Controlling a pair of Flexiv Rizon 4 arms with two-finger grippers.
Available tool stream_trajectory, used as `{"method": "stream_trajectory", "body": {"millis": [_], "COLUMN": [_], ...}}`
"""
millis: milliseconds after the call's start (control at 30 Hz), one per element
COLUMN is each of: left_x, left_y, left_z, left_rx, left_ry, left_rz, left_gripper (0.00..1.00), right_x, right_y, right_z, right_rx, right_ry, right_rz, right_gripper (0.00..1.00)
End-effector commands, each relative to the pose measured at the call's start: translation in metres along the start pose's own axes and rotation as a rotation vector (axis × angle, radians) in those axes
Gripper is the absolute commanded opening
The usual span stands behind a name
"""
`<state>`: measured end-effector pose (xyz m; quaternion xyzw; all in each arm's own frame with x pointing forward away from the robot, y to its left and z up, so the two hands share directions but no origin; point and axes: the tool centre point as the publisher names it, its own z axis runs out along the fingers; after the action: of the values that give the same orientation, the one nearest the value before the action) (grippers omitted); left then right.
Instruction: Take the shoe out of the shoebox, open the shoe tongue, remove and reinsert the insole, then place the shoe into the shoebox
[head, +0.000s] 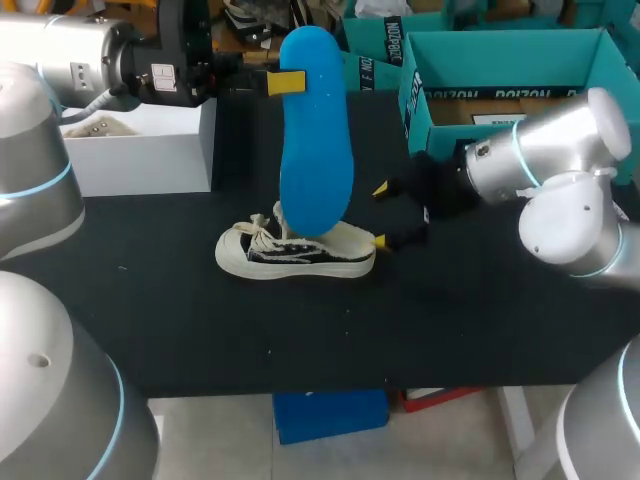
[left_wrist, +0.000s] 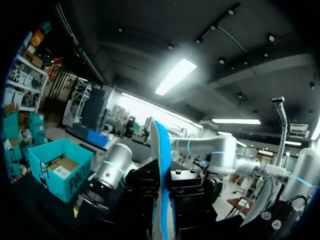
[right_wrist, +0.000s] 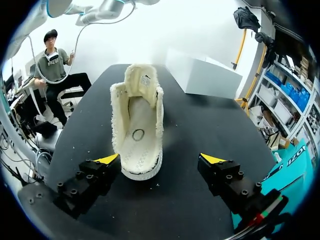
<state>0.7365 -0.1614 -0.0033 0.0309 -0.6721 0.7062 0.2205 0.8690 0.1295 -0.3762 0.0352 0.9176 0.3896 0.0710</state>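
A blue insole stands upright above the table, its lower end well above a cream and black canvas shoe. My left gripper is shut on the insole's upper part. In the left wrist view the insole shows edge-on between the black fingers. The shoe lies on the black table with its heel toward my right gripper. That gripper is open, its yellow tips on either side of the heel without touching it. In the head view my right gripper sits just right of the heel. The teal shoebox is open at the back right.
A white box stands at the back left of the table, also seen beyond the shoe as the white box. A second teal box sits behind the insole. The black table has bare room in front of the shoe.
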Motion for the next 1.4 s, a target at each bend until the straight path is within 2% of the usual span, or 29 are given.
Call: {"method": "stream_trajectory", "body": {"millis": [33, 100, 300, 500, 733, 1067, 1400], "left_x": [0.001, 0.001, 0.001, 0.001, 0.001, 0.001, 0.001], "left_y": [0.001, 0.001, 0.001, 0.001, 0.001, 0.001, 0.001], "left_z": [0.001, 0.001, 0.001, 0.001, 0.001, 0.001, 0.001], "left_rx": [0.002, 0.002, 0.002, 0.002, 0.002, 0.002, 0.002], "left_ry": [-0.004, -0.004, -0.004, -0.004, -0.004, -0.004, -0.004], "left_rz": [0.001, 0.001, 0.001, 0.001, 0.001, 0.001, 0.001], "left_gripper": [0.00, 0.00, 0.00, 0.00, 0.00, 0.00, 0.00], "right_x": [-0.008, -0.009, -0.011, -0.011, -0.009, -0.007, -0.004], "right_y": [0.013, 0.017, 0.029, 0.038, 0.044, 0.045, 0.048], "right_z": [0.000, 0.003, 0.012, 0.023, 0.041, 0.058, 0.071], "right_rx": [0.208, 0.287, 0.457, 0.600, 0.723, 0.823, 0.829], "right_ry": [0.037, 0.061, 0.099, 0.122, 0.150, 0.173, 0.192], "right_rz": [0.010, 0.011, 0.002, -0.011, -0.016, 0.004, 0.002], "right_gripper": [1.00, 1.00, 1.00, 1.00, 1.00, 1.00, 1.00]}}
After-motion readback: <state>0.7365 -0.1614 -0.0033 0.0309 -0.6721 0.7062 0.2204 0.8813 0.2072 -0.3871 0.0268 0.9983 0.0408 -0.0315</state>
